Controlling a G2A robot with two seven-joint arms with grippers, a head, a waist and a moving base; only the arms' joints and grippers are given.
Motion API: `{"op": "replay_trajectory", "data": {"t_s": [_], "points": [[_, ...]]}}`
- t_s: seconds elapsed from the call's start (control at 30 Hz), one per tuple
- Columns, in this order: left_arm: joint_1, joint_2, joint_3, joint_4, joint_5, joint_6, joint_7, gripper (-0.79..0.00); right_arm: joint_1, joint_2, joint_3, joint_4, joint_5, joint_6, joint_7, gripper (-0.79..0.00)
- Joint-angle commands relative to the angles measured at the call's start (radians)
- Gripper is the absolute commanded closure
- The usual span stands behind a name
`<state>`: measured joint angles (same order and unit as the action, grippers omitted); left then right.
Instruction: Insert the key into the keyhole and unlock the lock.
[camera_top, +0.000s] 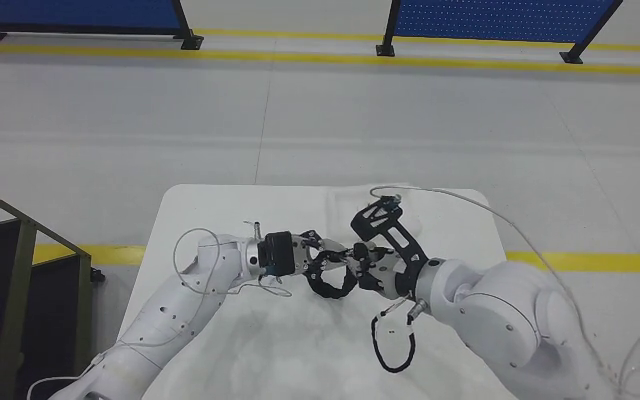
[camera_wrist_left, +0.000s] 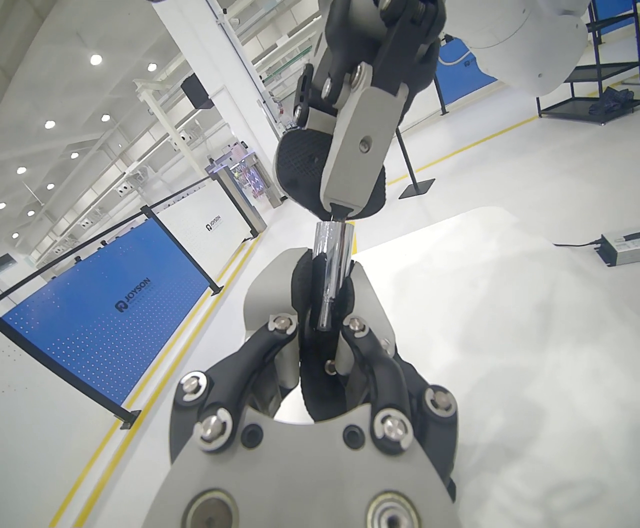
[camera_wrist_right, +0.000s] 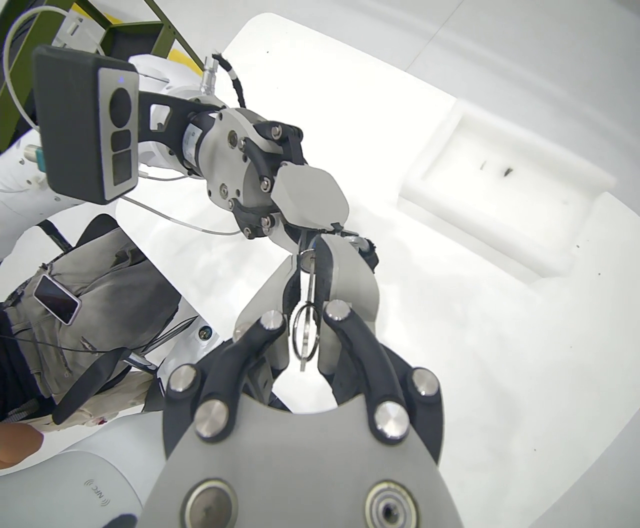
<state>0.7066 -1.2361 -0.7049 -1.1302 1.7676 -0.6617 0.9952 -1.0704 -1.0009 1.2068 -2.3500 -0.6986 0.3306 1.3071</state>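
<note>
Key (camera_wrist_right: 311, 287) sits clenched in my right tool (camera_wrist_right: 320, 260), tip at the lock (camera_wrist_left: 327, 250) gripped by my left tool (camera_wrist_left: 327, 280). Next I should push it in, then turn.

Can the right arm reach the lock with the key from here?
Probably yes: the right gripper holds the key end-on at the tip of the lock, which the left gripper grips; nothing lies between.

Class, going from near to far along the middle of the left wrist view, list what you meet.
First the left end effector → lock clamped in it → key tip at the lock's far end → right end effector holding the key.
</note>
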Motion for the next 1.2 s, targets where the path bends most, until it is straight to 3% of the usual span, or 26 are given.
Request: {"op": "replay_trajectory", "data": {"t_s": [0.0,0.1,0.2,0.3,0.47,0.67,0.77,0.9,1.17], "points": [[-0.002,-0.004,0.001,0.014,-0.021,-0.015,-0.009,0.000,-0.004,0.000,0.010,0.000,0.017,0.003,-0.012,-0.708],[-0.006,-0.010,0.004,0.037,-0.049,-0.035,-0.021,0.000,-0.012,-0.001,0.030,0.000,0.042,0.010,-0.036,-0.717],[-0.013,-0.016,0.006,0.066,-0.077,-0.051,-0.029,0.000,-0.018,-0.001,0.057,0.000,0.066,0.013,-0.067,-0.785],[-0.019,-0.022,0.007,0.090,-0.103,-0.068,-0.034,0.000,-0.021,0.000,0.085,0.000,0.090,-0.026,-0.096,-0.785],[-0.027,-0.031,0.009,0.122,-0.160,-0.142,-0.065,0.000,-0.040,0.013,0.123,0.000,0.111,-0.253,-0.079,-0.785],[-0.044,-0.042,0.006,0.149,-0.302,-0.341,-0.178,0.000,-0.106,0.030,0.189,0.000,0.156,-0.474,-0.040,-0.785],[-0.047,-0.043,0.025,0.136,-0.389,-0.351,-0.247,0.000,-0.141,0.041,0.226,0.000,0.164,-0.598,-0.016,-0.785],[-0.065,-0.030,0.077,0.099,-0.528,-0.351,-0.344,0.000,-0.190,0.053,0.274,0.000,0.206,-0.725,0.001,-0.785],[-0.114,0.026,0.153,0.010,-0.816,-0.351,-0.521,0.000,-0.199,0.055,0.287,0.000,0.220,-0.734,0.004,-0.785]]}}
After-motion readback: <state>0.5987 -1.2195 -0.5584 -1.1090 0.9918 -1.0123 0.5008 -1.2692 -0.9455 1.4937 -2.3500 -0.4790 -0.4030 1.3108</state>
